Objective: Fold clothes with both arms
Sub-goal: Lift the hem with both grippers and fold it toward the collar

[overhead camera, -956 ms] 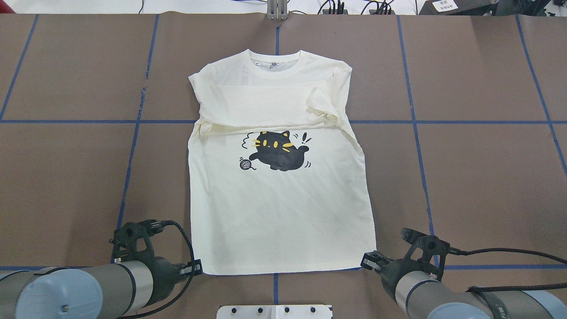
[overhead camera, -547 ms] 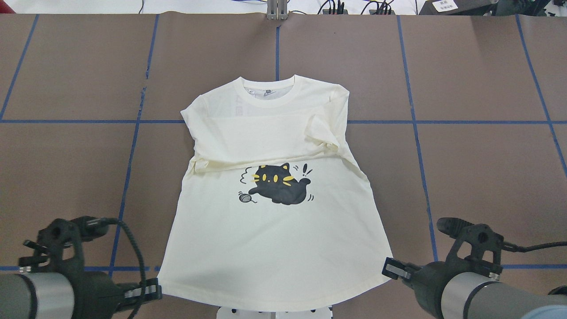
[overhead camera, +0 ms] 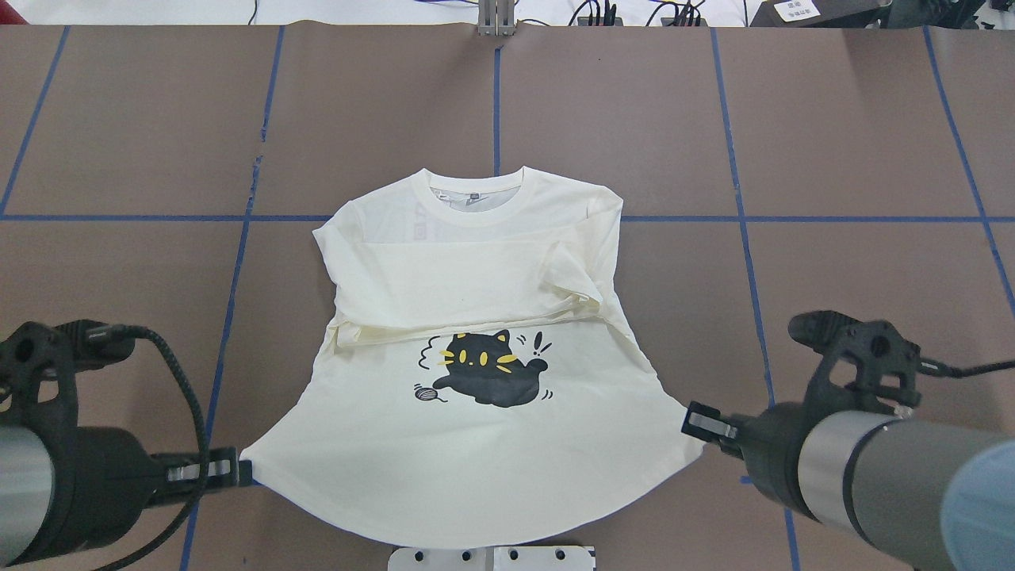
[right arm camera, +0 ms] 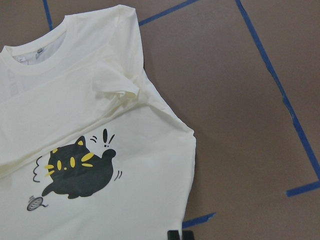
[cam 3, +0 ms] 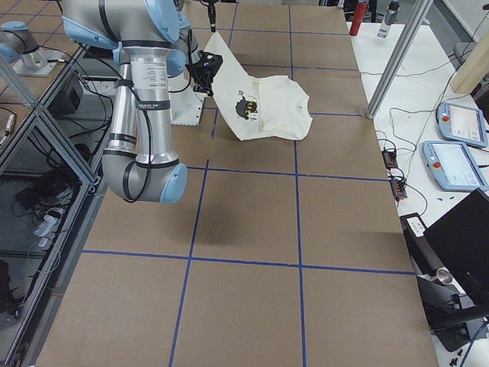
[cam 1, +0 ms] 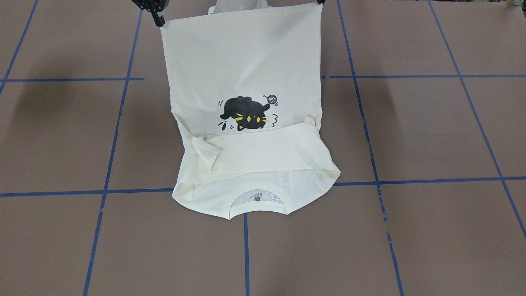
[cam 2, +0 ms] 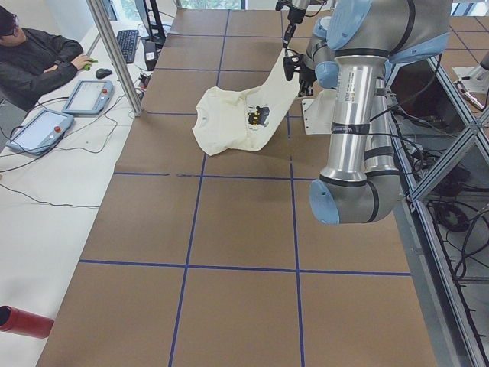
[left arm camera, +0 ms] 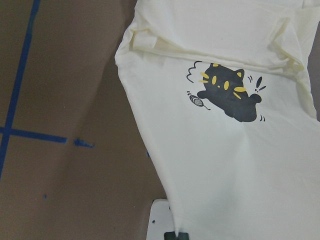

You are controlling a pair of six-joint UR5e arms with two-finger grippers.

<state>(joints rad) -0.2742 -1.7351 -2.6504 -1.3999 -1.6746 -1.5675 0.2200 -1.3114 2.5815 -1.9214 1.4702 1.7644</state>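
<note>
Where the hem (overhead camera: 476,539) ended on the left, the left tool (overhead camera: 234,472) was clamped shut on the shirt's (overhead camera: 476,468) corner, pinching the cloth edge.

Shirt: cream, print side up. Lower half was raised off the tabletop (overhead camera: 872,143) and sloped down to the collar (overhead camera: 476,194) end, which lay flat on the far side. Sleeves (overhead camera: 444,277) were folded in across the chest, forming a band just above the cat print (overhead camera: 482,379). Hem sagged in a curve between its two corners.

Right tool (overhead camera: 699,424) was likewise closed on the right hem corner.

Judgement: light, limp cotton with no stiffness, so it droops wherever unsupported and the middle of the hem would trail. Not slippery, not fragile, but a thin pinch at a corner could slip under a hard pull. The corners looked the right places to hold. Carrying them level and well apart should keep the cloth taut on the way over toward the collar.
</note>
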